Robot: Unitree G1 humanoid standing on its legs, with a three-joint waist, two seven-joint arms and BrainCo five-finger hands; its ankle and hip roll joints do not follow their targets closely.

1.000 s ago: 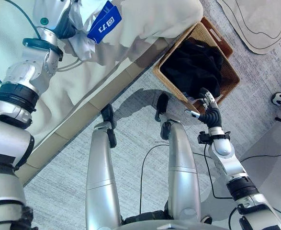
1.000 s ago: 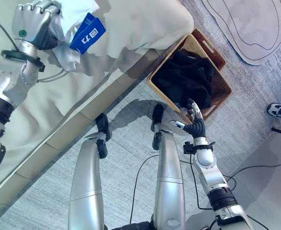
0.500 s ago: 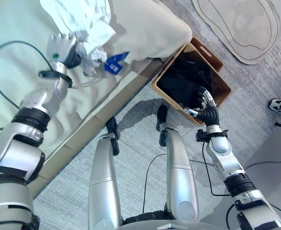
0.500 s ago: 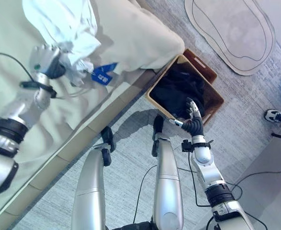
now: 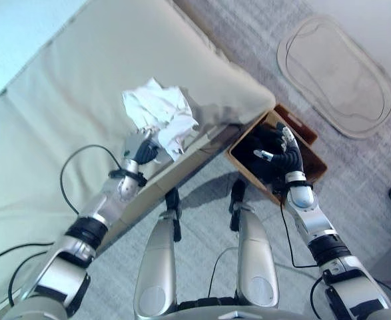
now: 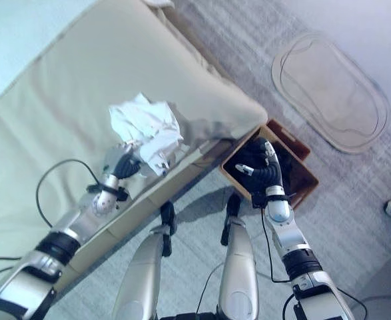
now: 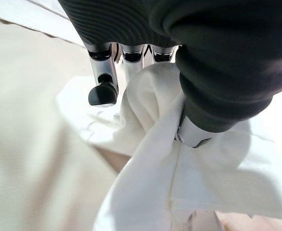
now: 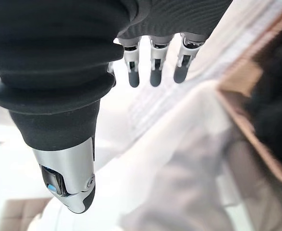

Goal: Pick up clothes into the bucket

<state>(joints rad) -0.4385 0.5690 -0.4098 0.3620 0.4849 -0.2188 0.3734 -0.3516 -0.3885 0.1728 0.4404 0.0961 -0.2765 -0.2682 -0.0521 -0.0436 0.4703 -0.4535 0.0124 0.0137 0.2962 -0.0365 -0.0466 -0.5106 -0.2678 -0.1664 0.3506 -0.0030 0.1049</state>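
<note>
1. Left wrist view shows the left hand [image 7: 145, 62] clenched on the white garment [image 7: 179, 183], cloth bunched between its fingers and thumb; in the left eye view this hand sits near the front edge of the bed [image 5: 82, 80], on the left of the scene.
2. At about the same distance on the right, the right hand [image 6: 265, 170] hangs over the near rim of the wicker basket [image 6: 300, 195] with its fingers straight and relaxed, grasping nothing.
3. The basket stands on the floor just beside the bed's corner and already holds dark clothes [image 6: 255, 157].
4. Just beyond the left hand, the white garment is held up crumpled above the bed cover, well apart from the basket.
5. Farther right, a pale rug [image 5: 338, 73] lies on the floor.
6. Risk, as I judge it: the grip takes only one fold of the garment, so the cloth could slip out on the way, or trail and drag along the bed edge and drop on the floor short of the basket.
</note>
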